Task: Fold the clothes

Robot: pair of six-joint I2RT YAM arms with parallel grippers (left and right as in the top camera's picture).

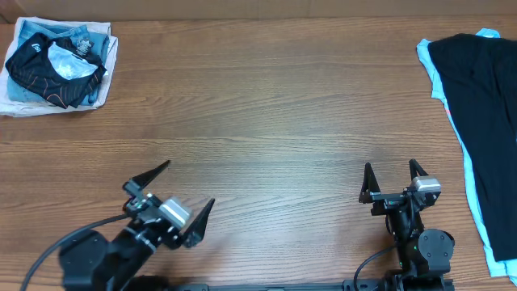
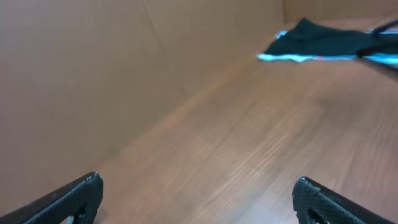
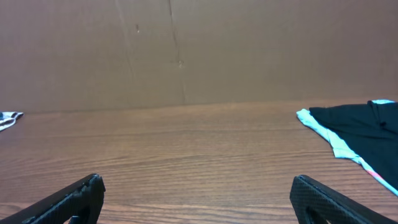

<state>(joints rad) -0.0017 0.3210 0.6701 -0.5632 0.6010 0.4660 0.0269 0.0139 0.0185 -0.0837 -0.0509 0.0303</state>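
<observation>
The black sports shirt with thin orange lines lies crumpled on a pile at the table's far left corner, in the overhead view. Both grippers are far from it, near the front edge. My left gripper is open wide and empty, angled toward the right; its fingers frame bare wood in the left wrist view. My right gripper is open and empty, pointing at the table's far side, and its fingers frame bare wood in the right wrist view.
Light-blue denim jeans and a white cloth lie under the shirt. A flat black garment on a light-blue one lies along the right edge, also showing in the left wrist view and the right wrist view. A brown wall stands behind the table.
</observation>
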